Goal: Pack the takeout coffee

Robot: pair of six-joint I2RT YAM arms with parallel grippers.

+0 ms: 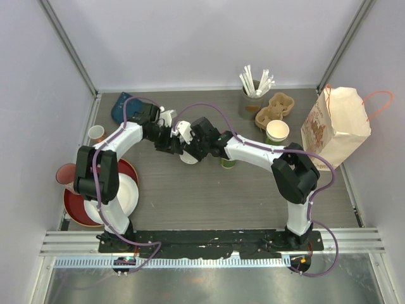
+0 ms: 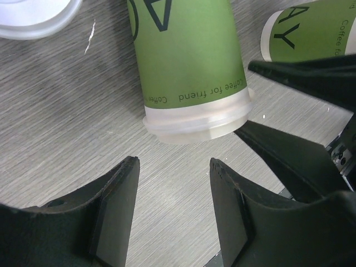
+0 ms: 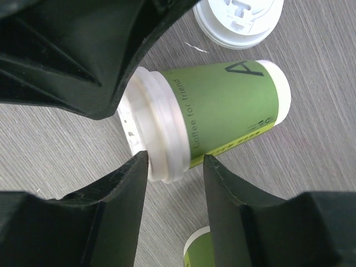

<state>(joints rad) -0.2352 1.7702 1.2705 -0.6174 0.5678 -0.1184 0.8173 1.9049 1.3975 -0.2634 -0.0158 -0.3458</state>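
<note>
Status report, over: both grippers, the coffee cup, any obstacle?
Left gripper open, empty. Right gripper open, tips at lid end of lidded cup. Cup lies on its side. Loose lid beside it, not blocking.

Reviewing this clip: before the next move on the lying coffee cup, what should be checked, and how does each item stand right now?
1. Lid seated on the green cup: ok.
2. Cup upright: not ok, it lies on its side.
3. Right gripper placed at the cup: ok, its fingers straddle the lid end. Firm grip: not yet.
4. Left gripper empty: ok, open and just short of the lid.
5. Room between the two grippers: not ok, both crowd the same cup.
6. Paper bag open to receive the cup: cannot tell.
</note>
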